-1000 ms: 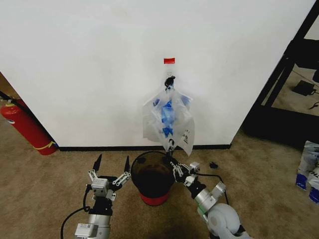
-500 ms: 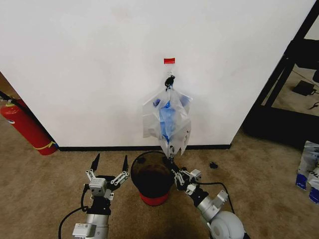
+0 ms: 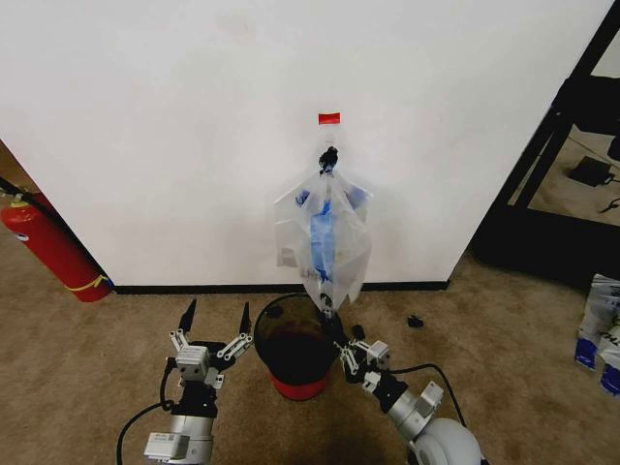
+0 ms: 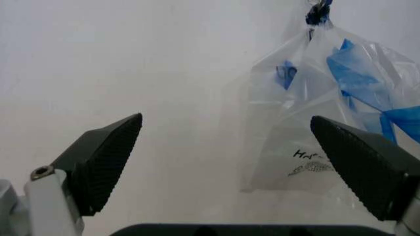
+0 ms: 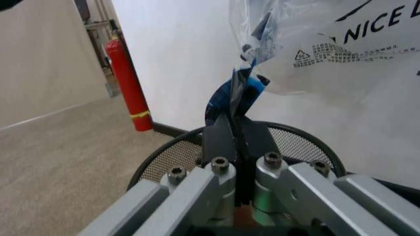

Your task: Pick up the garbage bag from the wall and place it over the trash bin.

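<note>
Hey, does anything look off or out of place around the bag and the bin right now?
Nothing spilled or damaged. The garbage bag hangs from the wall hook, its bottom tip pinched by the right gripper above the trash bin. The left gripper waits open beside the bin.

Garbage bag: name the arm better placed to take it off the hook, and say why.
Right. The right gripper is shut on the garbage bag's bottom tip, above the trash bin. The left gripper hangs open beside the bin, touching nothing.
</note>
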Robot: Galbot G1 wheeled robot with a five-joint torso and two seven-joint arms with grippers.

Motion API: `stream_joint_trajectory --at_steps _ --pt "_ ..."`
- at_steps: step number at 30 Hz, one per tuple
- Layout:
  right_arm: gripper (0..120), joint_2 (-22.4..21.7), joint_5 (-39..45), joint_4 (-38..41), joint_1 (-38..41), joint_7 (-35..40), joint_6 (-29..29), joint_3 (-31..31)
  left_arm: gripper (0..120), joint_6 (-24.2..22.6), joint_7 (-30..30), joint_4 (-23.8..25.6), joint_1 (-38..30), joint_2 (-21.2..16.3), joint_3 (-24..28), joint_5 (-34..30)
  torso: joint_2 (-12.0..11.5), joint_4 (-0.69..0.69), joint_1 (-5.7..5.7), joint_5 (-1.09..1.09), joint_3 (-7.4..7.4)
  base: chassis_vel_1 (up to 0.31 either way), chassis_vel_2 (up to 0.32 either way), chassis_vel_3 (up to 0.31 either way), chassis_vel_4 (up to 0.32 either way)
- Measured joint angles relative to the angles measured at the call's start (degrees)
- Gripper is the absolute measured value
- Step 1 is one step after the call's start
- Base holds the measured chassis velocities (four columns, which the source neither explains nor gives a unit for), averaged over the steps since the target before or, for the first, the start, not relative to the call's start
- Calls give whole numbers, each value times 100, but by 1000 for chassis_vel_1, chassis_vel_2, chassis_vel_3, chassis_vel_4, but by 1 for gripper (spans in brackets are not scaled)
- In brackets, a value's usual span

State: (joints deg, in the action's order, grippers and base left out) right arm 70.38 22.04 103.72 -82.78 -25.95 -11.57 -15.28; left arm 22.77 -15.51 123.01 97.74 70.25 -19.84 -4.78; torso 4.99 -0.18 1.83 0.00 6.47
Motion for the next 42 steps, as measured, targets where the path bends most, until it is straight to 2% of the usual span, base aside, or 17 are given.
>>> stream_joint_trajectory --at_steps 7,14,20,23,26,28,30,32,35,36,38,40,41,42 --pt "0 -1 87 74 52 86 -3 -33 100 -11 -1 -1 -16 -19 27 -2 0 0 0 0 0 0 0 0 0" --pt "0 -26 618 292 295 589 200 -43 100 -116 -2 68 -62 -99 146 24 0 0 0 0 0 0 0 0 0" --pt "0 -93 1085 430 586 1138 505 5 100 -434 -13 240 -272 -461 384 -118 0 0 0 0 0 0 0 0 0" --pt "0 -108 1285 462 797 1463 662 88 100 -806 -25 388 -661 -878 595 -425 0 1 0 -1 0 0 0 0 0" --pt "0 -102 1392 470 993 1754 786 149 100 -1207 -81 486 -1286 -1367 853 -806 0 0 0 -1 1 0 0 0 0" --pt "0 -101 1396 470 1033 1811 811 157 100 -1303 -98 511 -1425 -1471 926 -909 0 0 0 -2 1 0 0 0 0" --pt "0 -93 1390 458 1110 1941 867 179 100 -1642 -163 597 -1910 -1827 1198 -1290 0 -1 0 -1 1 0 0 0 0" --pt "0 -87 1263 401 1177 2094 922 190 100 -2439 -261 722 -2921 -2494 1765 -2038 -1 1 0 -2 1 0 0 0 0" --pt "0 -93 1180 385 1164 2169 952 154 100 -3124 -330 747 -4027 -3063 2302 -2642 0 -2 1 -1 1 0 0 0 0" --pt "0 -93 1180 385 1164 2169 952 154 100 -3124 -330 747 -4027 -3063 2302 -2642 0 -2 1 -1 1 0 0 0 0" --pt "0 -92 1145 384 1130 2214 967 85 100 -3622 -383 650 -4946 -3322 2752 -3106 -1 0 0 0 1 0 0 0 0" --pt "0 -80 1114 384 1110 2233 975 39 100 -3904 -460 467 -5804 -3292 3373 -3384 -1 1 0 0 1 0 0 0 0" --pt "0 -80 1114 384 1110 2233 975 39 100 -3904 -460 467 -5804 -3292 3373 -3384 -1 1 0 0 1 0 0 0 0" --pt "0 -75 1097 384 1096 2239 977 13 100 -4049 -518 344 -6310 -3202 3803 -3558 -1 1 0 -1 2 0 0 0 0"
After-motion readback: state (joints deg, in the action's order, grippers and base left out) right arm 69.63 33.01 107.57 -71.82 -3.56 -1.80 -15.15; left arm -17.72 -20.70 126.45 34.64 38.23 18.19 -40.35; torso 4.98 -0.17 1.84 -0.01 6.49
